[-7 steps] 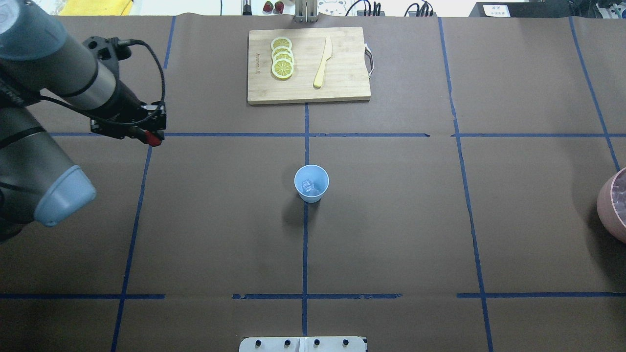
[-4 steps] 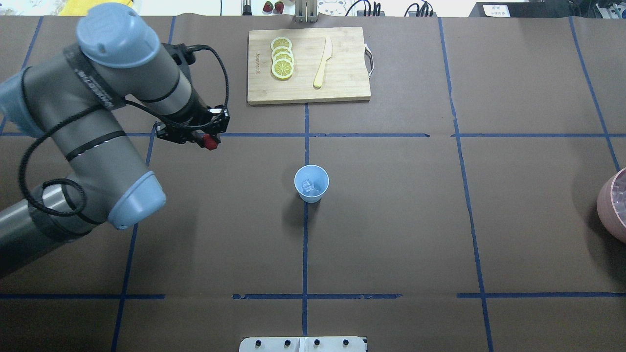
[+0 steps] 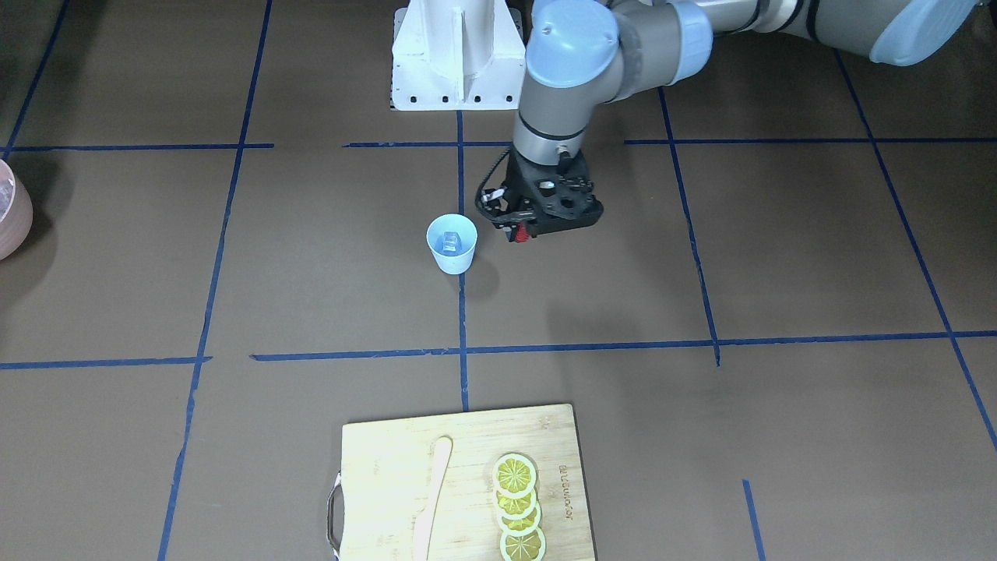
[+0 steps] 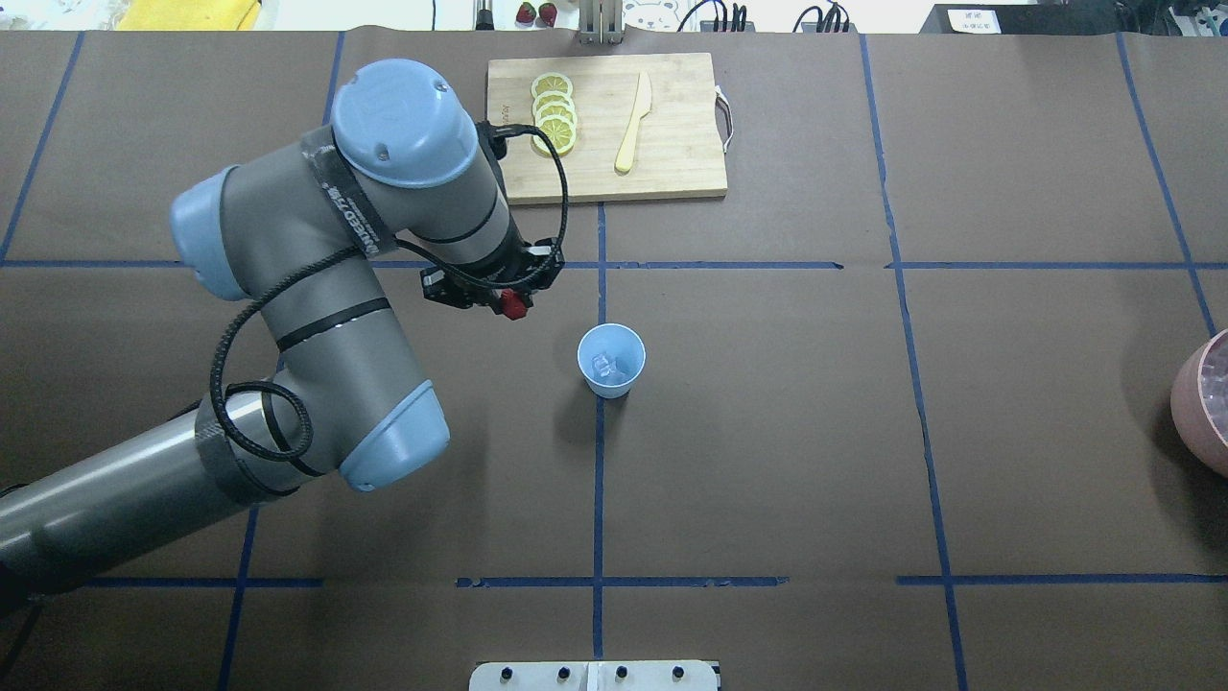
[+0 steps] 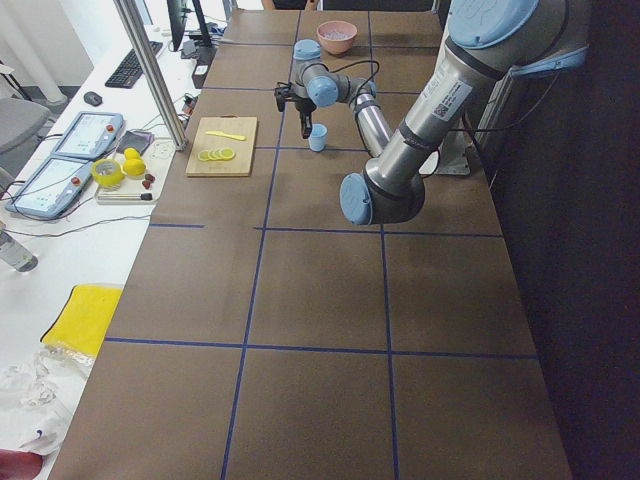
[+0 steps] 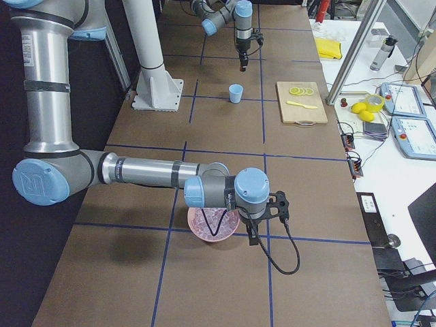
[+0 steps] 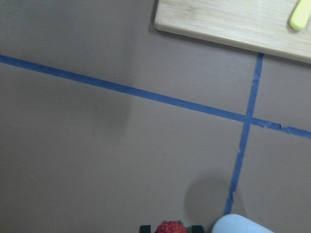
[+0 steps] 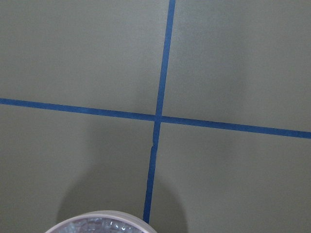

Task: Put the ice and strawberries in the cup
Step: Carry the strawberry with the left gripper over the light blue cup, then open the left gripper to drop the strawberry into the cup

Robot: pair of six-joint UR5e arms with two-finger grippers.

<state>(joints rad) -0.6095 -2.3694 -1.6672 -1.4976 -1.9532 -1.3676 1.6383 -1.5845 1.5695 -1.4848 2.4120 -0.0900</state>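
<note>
- The cup (image 4: 611,359) stands upright at the centre of the overhead frame, on a blue tape line (image 4: 599,480), with ice (image 4: 602,364) lying in its bottom.
- The strawberry (image 4: 514,304) hangs above the table (image 4: 767,461), just up and left of the cup and clear of its rim, gripped by the left fingers (image 4: 514,306), which are clenched on it.
- The right fingers (image 6: 253,235) hover by the pink bowl (image 4: 1204,403), at the overhead frame's right edge; whether they are parted or closed I cannot tell.
- A cutting board (image 4: 672,163) at top centre carries lemon slices (image 4: 554,115) and a yellow knife (image 4: 633,120).
</note>
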